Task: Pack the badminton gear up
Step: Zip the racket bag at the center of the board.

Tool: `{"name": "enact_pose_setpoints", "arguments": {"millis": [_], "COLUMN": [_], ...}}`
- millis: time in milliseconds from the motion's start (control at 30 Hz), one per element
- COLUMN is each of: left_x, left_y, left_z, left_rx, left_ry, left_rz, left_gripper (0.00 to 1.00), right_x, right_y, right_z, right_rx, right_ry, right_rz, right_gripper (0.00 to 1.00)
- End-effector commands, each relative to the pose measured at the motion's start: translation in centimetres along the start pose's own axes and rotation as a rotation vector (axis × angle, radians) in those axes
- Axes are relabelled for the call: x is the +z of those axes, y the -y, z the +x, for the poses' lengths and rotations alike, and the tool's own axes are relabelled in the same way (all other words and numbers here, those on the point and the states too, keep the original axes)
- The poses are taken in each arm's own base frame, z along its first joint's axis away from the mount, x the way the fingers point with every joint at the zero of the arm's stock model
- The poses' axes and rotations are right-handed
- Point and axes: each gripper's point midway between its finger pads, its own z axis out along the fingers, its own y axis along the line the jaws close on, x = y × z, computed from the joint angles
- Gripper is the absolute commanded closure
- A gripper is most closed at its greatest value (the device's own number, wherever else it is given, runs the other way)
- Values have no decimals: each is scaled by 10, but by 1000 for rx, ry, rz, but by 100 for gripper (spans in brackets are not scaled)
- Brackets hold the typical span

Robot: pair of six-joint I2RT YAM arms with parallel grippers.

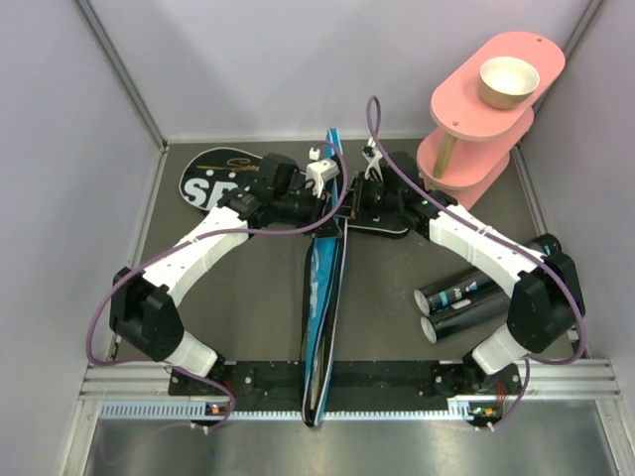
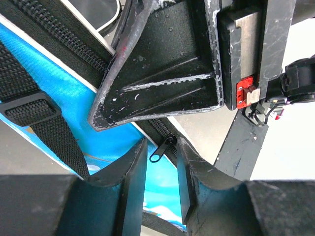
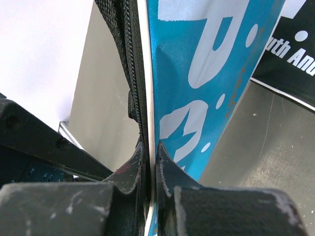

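The blue racket bag (image 1: 319,297) stands on its long edge down the middle of the table. My right gripper (image 1: 349,198) is shut on its upper rim, and the right wrist view shows the white piping pinched in the gripper (image 3: 151,155) beside the blue panel (image 3: 206,59). My left gripper (image 1: 327,188) is at the same rim. Its jaws (image 2: 161,147) stand open, with the black zipper pull (image 2: 162,149) hanging in the gap, touching neither finger. A black racket bag (image 1: 210,180) lies flat at the back left. Two black tubes (image 1: 458,297) lie at the right.
A pink tiered stand (image 1: 476,129) holding a tan bowl (image 1: 508,81) occupies the back right corner. White walls enclose the table on three sides. The arm bases and a metal rail (image 1: 347,382) run along the near edge.
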Motion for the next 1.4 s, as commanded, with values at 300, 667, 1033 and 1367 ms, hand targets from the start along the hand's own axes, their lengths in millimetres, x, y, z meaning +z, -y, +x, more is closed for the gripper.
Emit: {"name": "enact_pose_setpoints", "arguments": {"millis": [300, 667, 1033, 1367], "left_x": [1, -12, -50, -79], "left_y": [16, 23, 89, 133], "left_z": [0, -2, 61, 156], "left_rx": [42, -8, -163, -351], "left_ry": [-1, 18, 23, -70], "left_rz": [29, -19, 54, 65], "left_gripper": [76, 100, 100, 100], "right_x": [-20, -12, -7, -1], "right_y": [-48, -28, 1, 25], "right_z": [-38, -63, -134, -181], "right_rx": [-42, 22, 97, 174], "right_ry": [127, 226, 497, 618], "right_rz": [-173, -39, 136, 194], "right_gripper": [100, 100, 100, 100]}}
